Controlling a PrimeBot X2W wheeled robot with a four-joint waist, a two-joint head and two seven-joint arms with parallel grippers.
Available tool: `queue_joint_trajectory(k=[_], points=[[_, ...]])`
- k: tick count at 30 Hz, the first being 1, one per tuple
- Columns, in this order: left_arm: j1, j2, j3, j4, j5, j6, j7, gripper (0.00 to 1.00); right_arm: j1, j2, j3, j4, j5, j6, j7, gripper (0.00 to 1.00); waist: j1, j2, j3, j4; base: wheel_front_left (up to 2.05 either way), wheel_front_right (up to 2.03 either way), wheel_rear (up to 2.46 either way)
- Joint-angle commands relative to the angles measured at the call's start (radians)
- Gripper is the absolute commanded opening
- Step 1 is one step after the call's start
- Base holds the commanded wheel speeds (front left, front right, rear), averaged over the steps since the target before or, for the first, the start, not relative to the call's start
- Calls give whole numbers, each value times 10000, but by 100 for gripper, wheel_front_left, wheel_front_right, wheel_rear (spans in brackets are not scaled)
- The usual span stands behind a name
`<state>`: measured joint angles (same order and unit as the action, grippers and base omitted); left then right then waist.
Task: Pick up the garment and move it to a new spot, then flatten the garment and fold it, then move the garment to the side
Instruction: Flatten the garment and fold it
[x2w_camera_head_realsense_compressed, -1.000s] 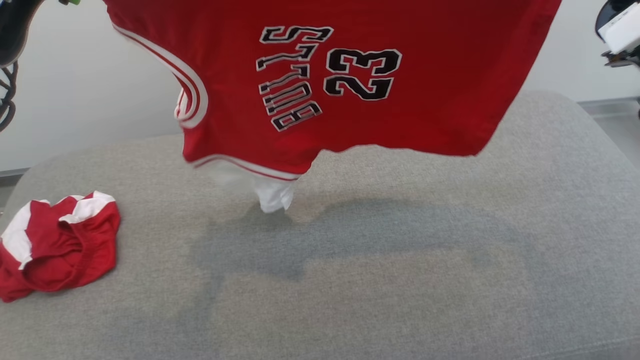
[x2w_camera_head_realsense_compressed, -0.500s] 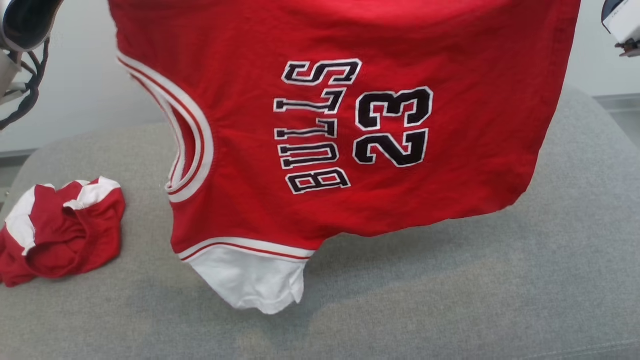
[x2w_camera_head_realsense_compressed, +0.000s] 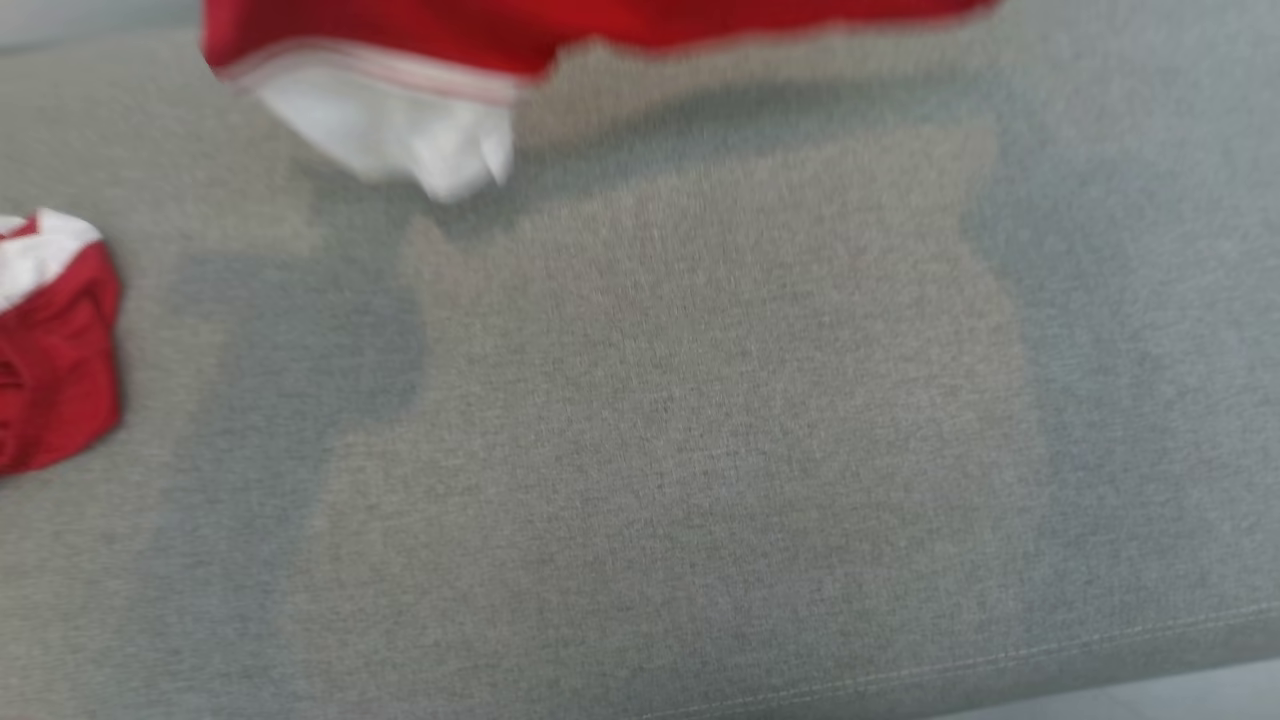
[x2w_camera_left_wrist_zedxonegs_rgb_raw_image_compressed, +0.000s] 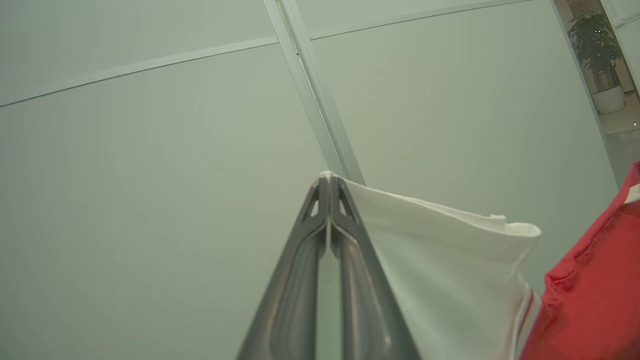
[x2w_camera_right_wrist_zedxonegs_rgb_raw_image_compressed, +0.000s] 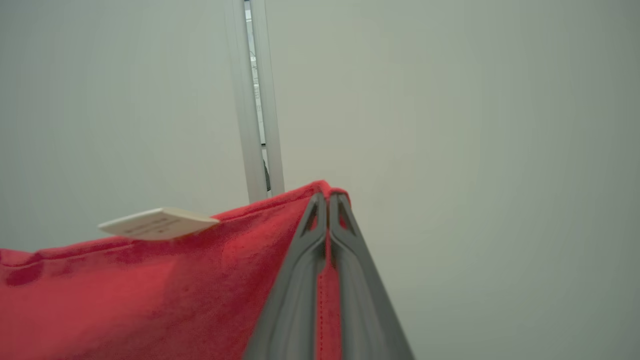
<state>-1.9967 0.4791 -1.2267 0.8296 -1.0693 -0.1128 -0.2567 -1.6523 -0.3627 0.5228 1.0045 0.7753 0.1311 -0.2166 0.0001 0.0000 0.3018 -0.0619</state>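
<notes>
The garment (x2w_camera_head_realsense_compressed: 520, 30) is a red jersey with a white sleeve; its lower edge hangs blurred across the top of the head view, above the grey cushion. My left gripper (x2w_camera_left_wrist_zedxonegs_rgb_raw_image_compressed: 329, 182) is shut on the white sleeve (x2w_camera_left_wrist_zedxonegs_rgb_raw_image_compressed: 440, 270), held up in the air before a pale wall. The garment's red cloth (x2w_camera_left_wrist_zedxonegs_rgb_raw_image_compressed: 595, 300) hangs at the right of the left wrist view. My right gripper (x2w_camera_right_wrist_zedxonegs_rgb_raw_image_compressed: 328, 197) is shut on the garment's red edge (x2w_camera_right_wrist_zedxonegs_rgb_raw_image_compressed: 150, 290), where a small white label (x2w_camera_right_wrist_zedxonegs_rgb_raw_image_compressed: 157, 223) sticks out.
A second crumpled red and white piece of clothing (x2w_camera_head_realsense_compressed: 50, 340) lies at the left edge of the wide grey cushion (x2w_camera_head_realsense_compressed: 700, 450). The cushion's front seam (x2w_camera_head_realsense_compressed: 1000, 660) runs along the bottom right. A potted plant (x2w_camera_left_wrist_zedxonegs_rgb_raw_image_compressed: 597, 55) stands far off.
The head camera has tilted down, so the hanging garment has slid from mid-picture to the top edge. The printed letters and number have left the picture.
</notes>
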Motion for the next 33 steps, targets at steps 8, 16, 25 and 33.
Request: queue_joint_trajectory(k=[8,16,25,33], points=[[-101,19,4556,-3114,4197,517,-42,0,-1251,237,-2583,-1042,-3701,-8,-479,0,-1,0,5227,-367,0,0,0],[2756,-413,7600,-4409,6154,-129,-73,0,379,1361,-5021,-2362,-6209,-10,-494,0,-1,0,6424,147,0,0,0],[5938,-75,7928,-5876,5437,-189,-76,0,2073,1578,-5690,-2405,-6612,-10,-496,0,-1,0,6260,412,0,0,0],[9058,1298,7961,-7391,4313,-170,-78,0,4301,876,-5216,-2217,-4678,-13,-472,0,-1,0,4796,598,0,0,0]])
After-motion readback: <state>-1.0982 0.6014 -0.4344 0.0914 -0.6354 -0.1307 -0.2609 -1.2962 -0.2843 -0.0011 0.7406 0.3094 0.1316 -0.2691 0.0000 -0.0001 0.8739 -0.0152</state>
